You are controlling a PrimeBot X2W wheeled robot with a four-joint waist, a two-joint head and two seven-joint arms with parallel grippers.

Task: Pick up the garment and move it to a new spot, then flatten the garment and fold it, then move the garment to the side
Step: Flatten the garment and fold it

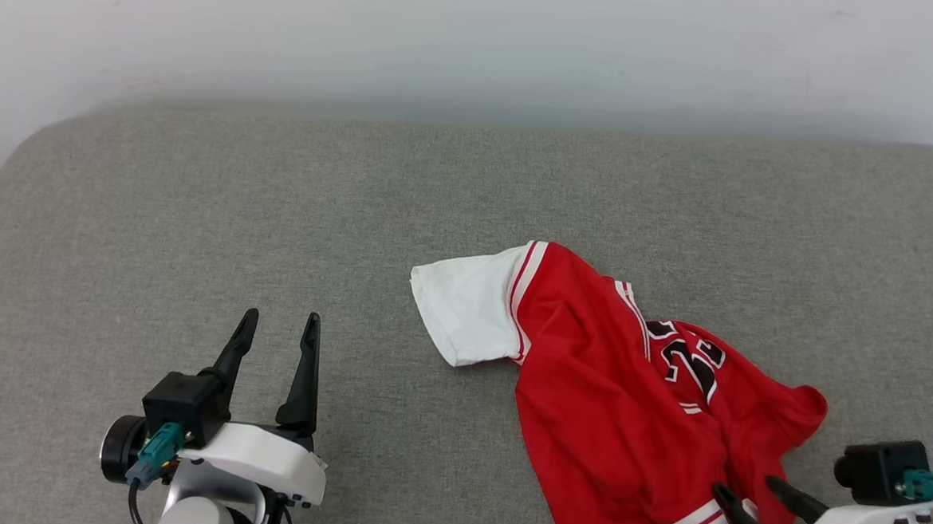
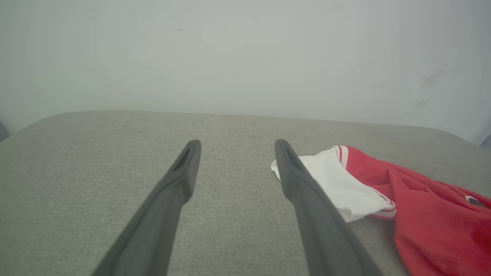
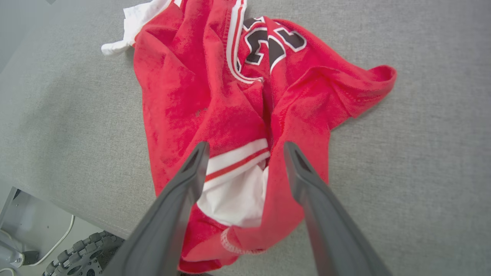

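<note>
The garment [image 1: 611,397], a red jersey with white sleeves and black lettering, lies crumpled on the grey surface at the lower right. One white sleeve [image 1: 468,306] spreads out to its left. My right gripper [image 1: 746,488] is open and hovers over the garment's near end, its fingers straddling the striped trim and second white sleeve [image 3: 238,191]. My left gripper [image 1: 279,324] is open over bare fabric, well left of the garment [image 2: 422,203]. Much of the lettering [image 3: 272,44] is hidden in folds.
The grey padded surface [image 1: 278,204] runs up to a pale wall [image 1: 478,39] behind. Its near edge [image 3: 69,209] shows in the right wrist view, with the robot's base and a wheel [image 3: 73,260] below it. Open surface lies left and behind the garment.
</note>
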